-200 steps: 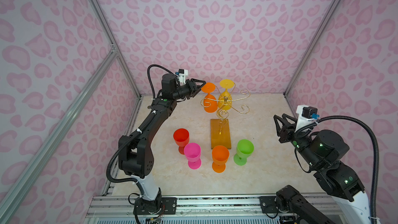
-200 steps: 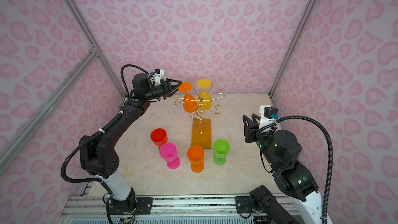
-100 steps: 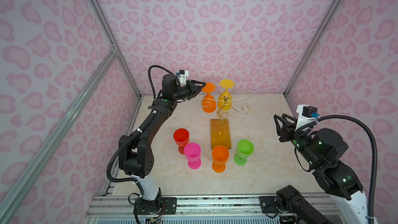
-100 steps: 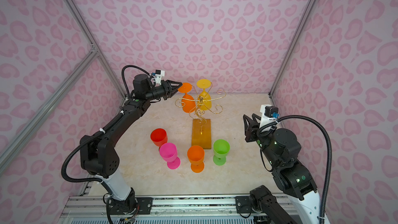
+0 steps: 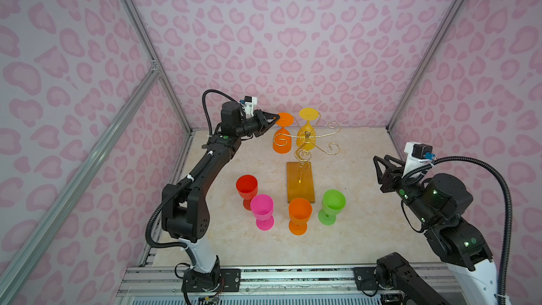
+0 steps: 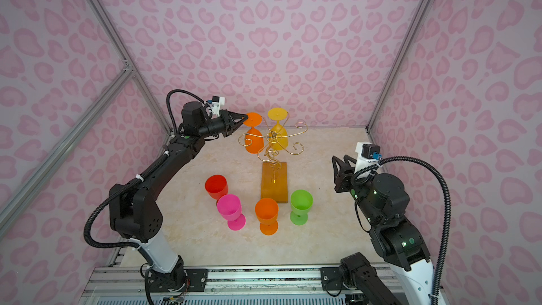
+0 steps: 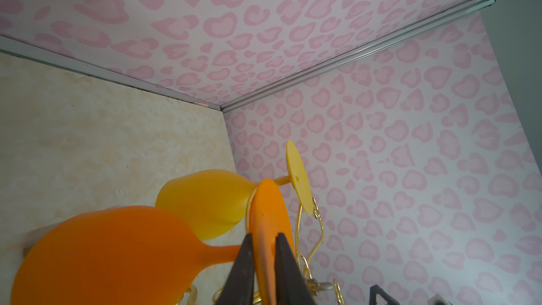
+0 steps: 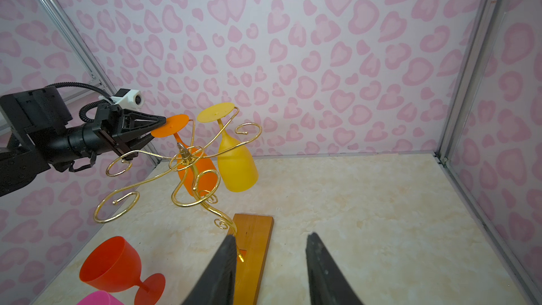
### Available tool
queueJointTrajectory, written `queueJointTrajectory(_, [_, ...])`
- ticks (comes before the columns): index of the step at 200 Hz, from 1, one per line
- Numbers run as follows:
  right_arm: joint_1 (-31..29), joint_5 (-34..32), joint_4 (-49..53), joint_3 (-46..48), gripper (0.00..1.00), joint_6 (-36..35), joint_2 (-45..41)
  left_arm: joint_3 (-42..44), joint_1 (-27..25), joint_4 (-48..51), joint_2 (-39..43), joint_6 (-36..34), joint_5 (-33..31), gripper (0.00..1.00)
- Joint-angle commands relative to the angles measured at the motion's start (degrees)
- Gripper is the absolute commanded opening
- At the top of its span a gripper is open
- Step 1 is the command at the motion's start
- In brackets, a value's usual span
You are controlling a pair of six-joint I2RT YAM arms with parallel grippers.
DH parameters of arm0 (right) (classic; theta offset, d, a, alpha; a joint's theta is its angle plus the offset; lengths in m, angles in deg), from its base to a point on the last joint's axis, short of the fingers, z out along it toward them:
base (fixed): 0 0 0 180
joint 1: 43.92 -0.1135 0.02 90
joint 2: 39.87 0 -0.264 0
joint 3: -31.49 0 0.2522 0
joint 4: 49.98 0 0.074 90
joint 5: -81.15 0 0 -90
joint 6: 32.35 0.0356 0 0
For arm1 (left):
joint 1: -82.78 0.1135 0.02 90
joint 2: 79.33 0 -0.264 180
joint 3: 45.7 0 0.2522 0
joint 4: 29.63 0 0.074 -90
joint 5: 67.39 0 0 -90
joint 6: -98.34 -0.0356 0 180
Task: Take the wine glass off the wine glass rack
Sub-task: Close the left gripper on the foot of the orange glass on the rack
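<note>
The wine glass rack (image 5: 300, 180) (image 6: 274, 181) (image 8: 183, 154) is gold wire on an amber base at mid-table. An orange wine glass (image 5: 282, 146) (image 6: 254, 143) (image 7: 102, 253) (image 8: 196, 171) hangs upside down from a rear arm. A yellow glass (image 5: 306, 139) (image 7: 205, 200) hangs beside it. My left gripper (image 5: 275, 118) (image 6: 245, 117) (image 7: 263, 234) (image 8: 162, 121) is shut on the edge of the orange glass's flat foot, at rack height. My right gripper (image 5: 381, 159) (image 8: 271, 236) hovers open and empty at the right, pointing toward the rack's base.
Several glasses stand upright in front of the rack: red (image 5: 247, 184), pink (image 5: 261, 205), orange (image 5: 299, 211) and green (image 5: 333, 202). Pink patterned walls close in the back and both sides, and the rear wall is just behind the rack.
My left jaws have closed onto the foot of the hanging orange glass. The right arm has not moved.
</note>
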Motion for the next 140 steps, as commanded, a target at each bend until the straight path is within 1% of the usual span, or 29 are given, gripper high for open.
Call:
queueJointTrajectory(1, [0.40,1.14,-0.42,0.29,0.40,0.72,-0.14,-0.72,0.22,-2.78,0.60,0.89,1.13,0.14])
queueJointTrajectory(48, [1.37,2.04,-0.33,0.46,0.40,0.89,-0.32,-1.90,0.35,-2.78,0.07,2.29,1.68,0.12])
queueJointTrajectory(53, [1.47,2.12,-0.33,0.55,0.40,0.86,-0.36,-2.04,0.33,-4.40,0.02,2.38,1.61,0.11])
queueJointTrajectory(83, [2.13,2.45,-0.32,0.48,0.39,0.98,-0.41,-2.53,0.78,-4.86,-0.27,2.96,1.76,0.10])
queueJointTrajectory(107, [2.61,2.90,-0.33,0.56,0.39,1.03,-0.16,-2.68,1.00,-6.00,-0.76,4.27,2.23,0.06])
queueJointTrajectory(140, [3.34,4.14,-0.94,0.58,0.39,1.29,0.53,-2.87,0.99,-7.88,-1.58,5.78,2.73,0.07])
